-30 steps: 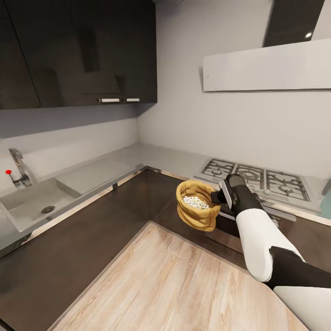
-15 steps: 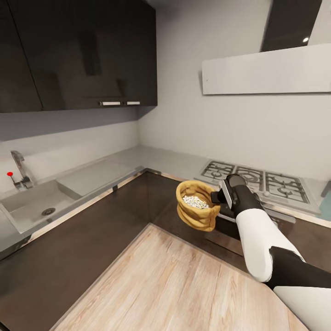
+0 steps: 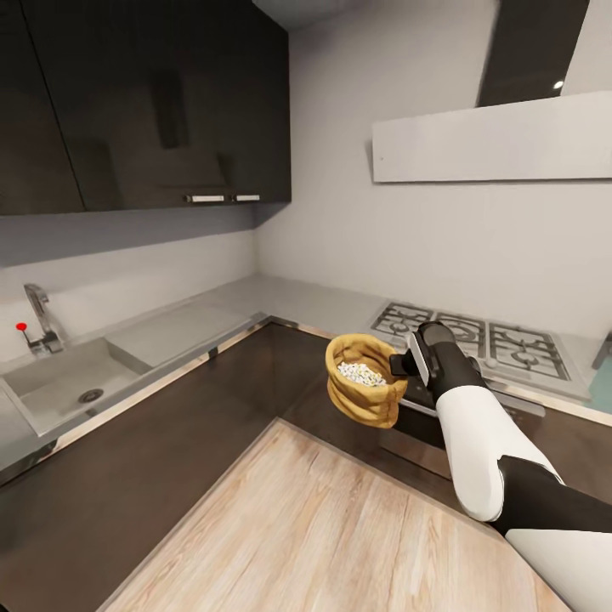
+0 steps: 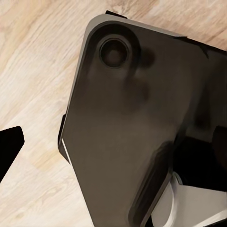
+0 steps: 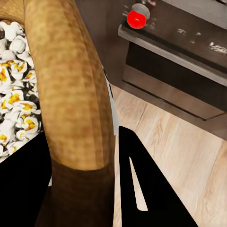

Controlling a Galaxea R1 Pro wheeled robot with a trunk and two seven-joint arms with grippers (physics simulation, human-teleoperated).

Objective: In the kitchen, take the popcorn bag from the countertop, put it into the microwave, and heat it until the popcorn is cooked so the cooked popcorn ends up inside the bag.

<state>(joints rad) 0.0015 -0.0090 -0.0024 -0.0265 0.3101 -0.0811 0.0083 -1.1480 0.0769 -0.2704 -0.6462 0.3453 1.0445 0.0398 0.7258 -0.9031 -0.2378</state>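
Note:
The tan popcorn bag [image 3: 364, 401] hangs in the air over the floor, in front of the oven. My right gripper [image 3: 398, 364] is shut on its rolled rim. White popcorn [image 3: 361, 372] fills the bag's mouth. In the right wrist view the rim [image 5: 71, 94] runs between the two black fingers of the right gripper [image 5: 80, 161], with popcorn [image 5: 14, 94] beside it. The grey countertop [image 3: 280, 297] wraps the corner behind. A pale mint-blue sliver [image 3: 602, 387] shows at the right edge, too little to identify. My left gripper [image 4: 113, 146] is open over the robot's dark base.
A gas hob [image 3: 476, 336] sits in the counter behind the bag, above the black oven [image 5: 175, 80] with a red knob [image 5: 136, 20]. At left are a sink [image 3: 64, 382] and tap [image 3: 38, 314]. Black upper cabinets [image 3: 144, 102] and a white hood [image 3: 493, 140] hang overhead. Wood floor [image 3: 323, 527] lies below.
The whole head picture has shifted, so the camera has moved: counter, sink and hob sit a little lower. The bag stays held in the right gripper at the same spot.

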